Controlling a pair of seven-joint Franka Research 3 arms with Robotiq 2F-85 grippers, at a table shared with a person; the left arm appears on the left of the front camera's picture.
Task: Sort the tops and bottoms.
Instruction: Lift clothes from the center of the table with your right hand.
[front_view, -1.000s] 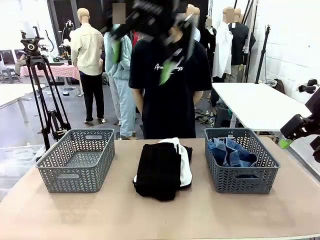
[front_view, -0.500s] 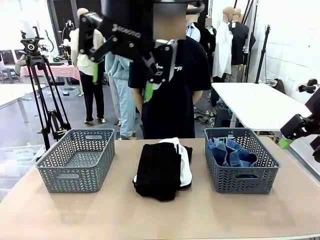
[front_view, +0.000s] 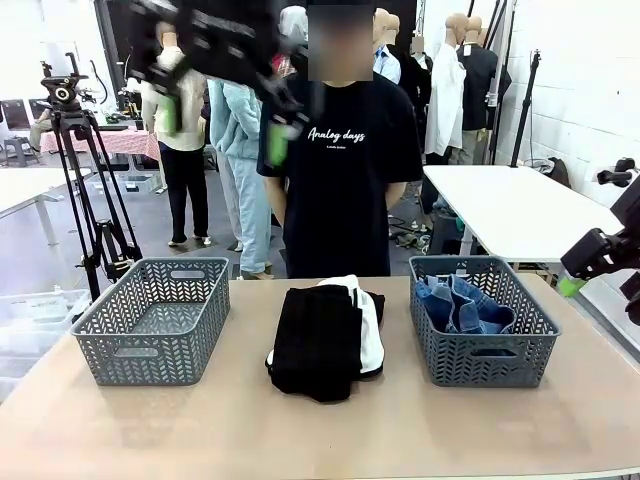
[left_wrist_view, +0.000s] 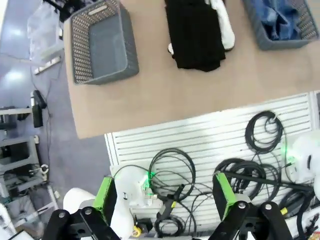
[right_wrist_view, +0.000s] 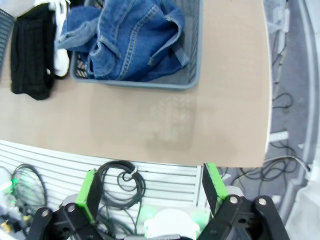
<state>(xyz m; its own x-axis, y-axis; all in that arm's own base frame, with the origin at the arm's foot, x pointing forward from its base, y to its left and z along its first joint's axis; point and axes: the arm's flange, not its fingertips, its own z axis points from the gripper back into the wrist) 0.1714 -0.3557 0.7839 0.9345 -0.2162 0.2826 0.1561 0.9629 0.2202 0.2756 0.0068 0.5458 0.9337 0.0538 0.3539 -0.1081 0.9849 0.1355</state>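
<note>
Standing on the table (front_view: 300, 440), a left basket (front_view: 150, 355) and a right basket (front_view: 480, 360) are seen; denim (front_view: 462, 305) is heaped in the latter. Between them, black pieces (front_view: 315, 340) and a white piece (front_view: 371, 335) are stacked. The left gripper (left_wrist_view: 163, 195), held high, and the right gripper (right_wrist_view: 149, 192), off the table's right edge, are spread wide.

Front: fixed, near my tabletop (front_view: 200, 430) edge, facing across.
My wrists: high above, looking down.
Shared: tabletop, blue denim piece (front_view: 460, 305).
</note>
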